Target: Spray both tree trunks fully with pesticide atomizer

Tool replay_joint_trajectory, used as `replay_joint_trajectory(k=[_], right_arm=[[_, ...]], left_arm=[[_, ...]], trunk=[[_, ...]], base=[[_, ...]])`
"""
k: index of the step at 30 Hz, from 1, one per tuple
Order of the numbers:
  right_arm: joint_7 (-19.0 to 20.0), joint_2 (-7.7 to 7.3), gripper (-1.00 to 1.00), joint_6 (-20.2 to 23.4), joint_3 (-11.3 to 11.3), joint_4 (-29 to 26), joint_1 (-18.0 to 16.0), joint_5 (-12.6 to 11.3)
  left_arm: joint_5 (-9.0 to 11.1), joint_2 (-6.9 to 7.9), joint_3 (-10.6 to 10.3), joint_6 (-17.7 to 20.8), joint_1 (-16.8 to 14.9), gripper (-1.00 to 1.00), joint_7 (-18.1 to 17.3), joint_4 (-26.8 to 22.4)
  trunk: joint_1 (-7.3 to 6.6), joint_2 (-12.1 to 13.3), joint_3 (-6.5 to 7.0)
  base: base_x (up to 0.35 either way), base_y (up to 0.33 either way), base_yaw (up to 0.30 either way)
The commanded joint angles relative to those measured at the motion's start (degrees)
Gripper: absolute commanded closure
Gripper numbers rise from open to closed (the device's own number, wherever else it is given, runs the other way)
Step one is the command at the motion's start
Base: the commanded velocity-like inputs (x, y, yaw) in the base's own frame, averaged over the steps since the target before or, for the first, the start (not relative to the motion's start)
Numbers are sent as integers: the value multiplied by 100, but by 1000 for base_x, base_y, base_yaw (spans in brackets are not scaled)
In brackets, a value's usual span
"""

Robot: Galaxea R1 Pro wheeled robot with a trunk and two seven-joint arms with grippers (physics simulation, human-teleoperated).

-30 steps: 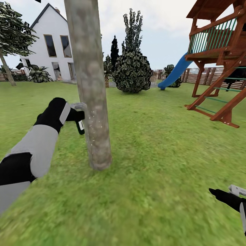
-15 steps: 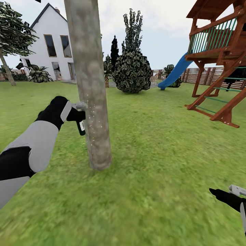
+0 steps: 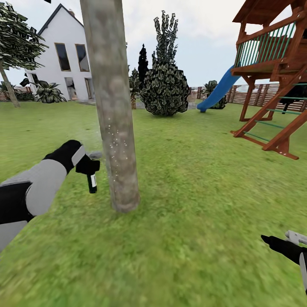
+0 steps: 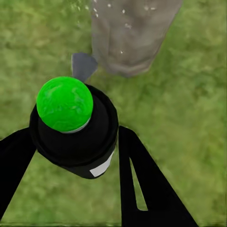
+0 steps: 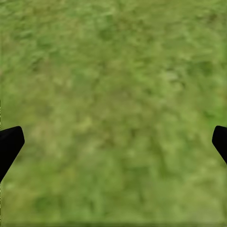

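At ten o'clock from me, my left pincer is clamped round the sprayer, just beside the trunk but not touching it. White specks dot only a middle band of bark. My right pincer hangs wide open, empty, over the grass. Risk: with the nozzle aimed off the bark, spray would miss, leaving bare patches.
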Motion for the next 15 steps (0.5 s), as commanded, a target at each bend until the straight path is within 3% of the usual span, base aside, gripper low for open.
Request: replay_joint_trajectory(k=[1, 5, 8, 12, 15], right_arm=[[53, 5, -100, 18, -12, -7, -6, 60], [57, 8, -100, 18, -8, -4, -6, 60], [61, 8, -100, 18, -7, -5, -6, 60], [62, -7, -100, 18, -11, -8, -6, 60], [61, -5, -100, 18, -9, -9, -6, 60]], left_arm=[[-33, 1, 39, -50, 8, 100, -14, 103], [-32, 3, 47, -631, 578, 100, -17, 254], [-23, 3, 53, -1332, 1073, 100, -16, 266], [-16, 13, 59, -1641, 1422, 100, -22, 266], [24, 212, 64, -2344, 1893, 100, -31, 272]], trunk=[[-2, -3, -5], [-2, -3, -5], [-2, -3, -5], [-2, -3, -5], [-2, -3, -5]], base=[[0, 0, 0], [0, 0, 0], [0, 0, 0], [0, 0, 0], [0, 0, 5]])
